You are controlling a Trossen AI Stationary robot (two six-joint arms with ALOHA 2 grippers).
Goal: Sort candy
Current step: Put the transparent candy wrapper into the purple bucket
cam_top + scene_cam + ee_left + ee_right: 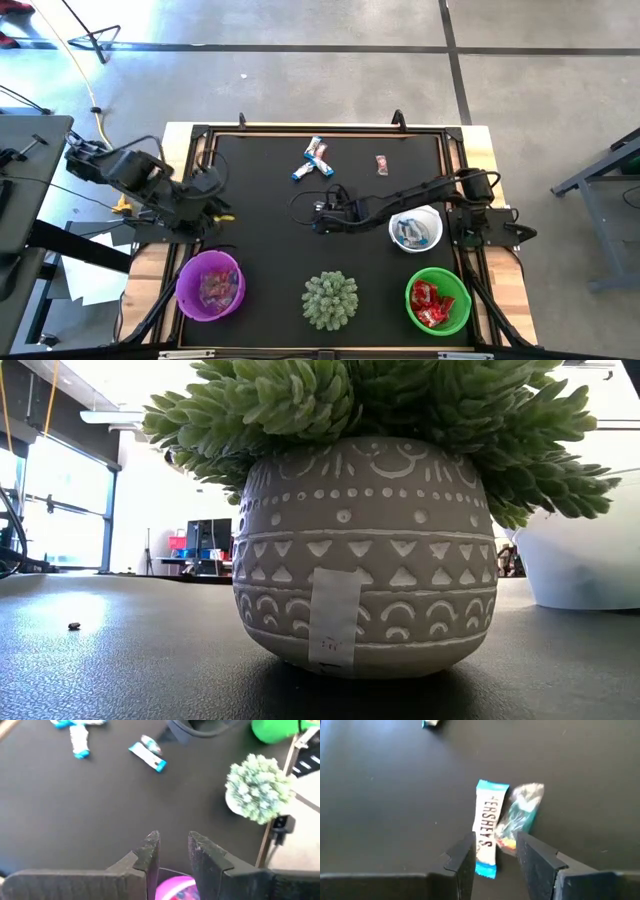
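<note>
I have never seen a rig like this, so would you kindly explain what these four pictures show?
Two dark robot arms work at a black table. One picture looks straight down, one sits at table height behind the potted plant, and two ride on the wrists. The left gripper hangs open and empty above the purple bowl. The right gripper, open, hovers over a blue-and-white candy bar and a clear-wrapped sweet. Sorted candy sits in the white bowl and green bowl.

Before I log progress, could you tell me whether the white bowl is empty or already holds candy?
Not empty: the high view shows the white bowl holding a few blue-and-white candies, well short of full.
</note>
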